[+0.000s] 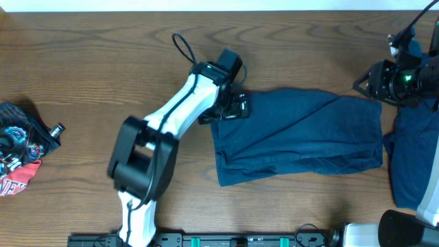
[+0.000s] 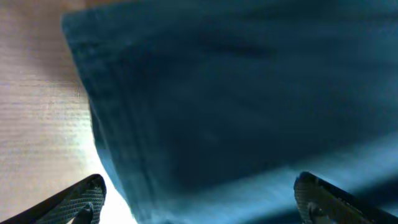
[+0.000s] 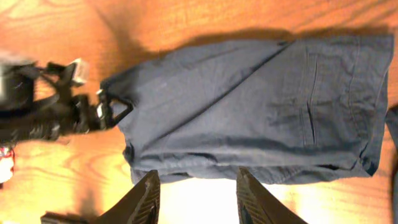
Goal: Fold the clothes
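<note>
Tools both empty, left tool spread wide at edge of clothes, right tool partly spread above them

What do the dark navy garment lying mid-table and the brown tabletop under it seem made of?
Dark navy garment: soft woven cloth, likely cotton, matte; it creases and shows stitched seams. Brown tabletop: wood or wood-look laminate, smooth, slightly glossy; grain lines and light glare show, but not which.

Overhead view evenly lit. Left wrist view blurred, dark navy fabric garment out of focus; glare whitens the brown wooden desk at lower left.
</note>
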You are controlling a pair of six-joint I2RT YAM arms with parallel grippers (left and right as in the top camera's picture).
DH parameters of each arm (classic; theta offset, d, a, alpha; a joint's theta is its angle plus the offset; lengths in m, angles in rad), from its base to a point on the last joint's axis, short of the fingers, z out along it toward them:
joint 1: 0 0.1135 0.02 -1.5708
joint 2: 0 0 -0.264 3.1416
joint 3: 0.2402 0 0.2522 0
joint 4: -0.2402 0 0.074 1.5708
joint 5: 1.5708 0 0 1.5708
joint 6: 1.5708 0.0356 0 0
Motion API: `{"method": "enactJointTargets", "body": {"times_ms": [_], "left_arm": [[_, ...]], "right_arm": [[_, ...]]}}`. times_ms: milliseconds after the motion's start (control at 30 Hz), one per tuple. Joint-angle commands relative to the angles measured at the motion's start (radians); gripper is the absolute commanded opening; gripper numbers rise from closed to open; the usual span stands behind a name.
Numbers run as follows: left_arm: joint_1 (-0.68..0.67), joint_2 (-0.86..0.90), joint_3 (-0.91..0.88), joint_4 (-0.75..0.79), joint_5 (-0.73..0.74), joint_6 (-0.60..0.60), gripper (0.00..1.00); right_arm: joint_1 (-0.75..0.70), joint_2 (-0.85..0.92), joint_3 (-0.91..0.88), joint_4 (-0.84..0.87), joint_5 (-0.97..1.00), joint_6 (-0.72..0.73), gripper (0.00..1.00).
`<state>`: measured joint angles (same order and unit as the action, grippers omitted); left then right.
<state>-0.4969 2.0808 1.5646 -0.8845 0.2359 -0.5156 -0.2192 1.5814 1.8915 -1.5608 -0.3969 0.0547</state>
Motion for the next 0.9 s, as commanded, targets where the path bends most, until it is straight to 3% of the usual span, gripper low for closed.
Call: {"method": "enactJointTargets", "body": {"times_ms": [0,133,267,433,500,567,600,867], "left_arm": [[0.056,0.045,-0.005,-0.007,-0.018,0.032,0.98],[0.102,0.079,-0.005,-0.003,0.014,0.035,0.99],[0.113,0.108,-0.01,0.023,0.131,0.066,0.71],[0.09,0.15,-0.011,0.032,0.269,0.099,0.72],[0.078,0.161,-0.011,0.032,0.288,0.105,0.54],[0.068,0.164,-0.011,0.034,0.287,0.109,0.13],[0.068,0.164,-0.011,0.039,0.287,0.111,0.06],[0.151,0.164,-0.011,0.037,0.196,0.07,0.06]], "right_arm": [[0.024,0.004,0.013,-0.014,-0.015,-0.045,0.36],[0.024,0.004,0.013,-0.013,-0.014,-0.053,0.36],[0.024,0.004,0.013,-0.006,-0.015,-0.053,0.36],[0.024,0.004,0.013,-0.002,-0.015,-0.052,0.36],[0.024,0.004,0.013,-0.002,-0.015,-0.052,0.36],[0.024,0.004,0.013,-0.002,-0.014,-0.052,0.34],[0.024,0.004,0.013,-0.002,-0.015,-0.052,0.34],[0.024,0.005,0.013,-0.009,-0.014,-0.052,0.33]]}}
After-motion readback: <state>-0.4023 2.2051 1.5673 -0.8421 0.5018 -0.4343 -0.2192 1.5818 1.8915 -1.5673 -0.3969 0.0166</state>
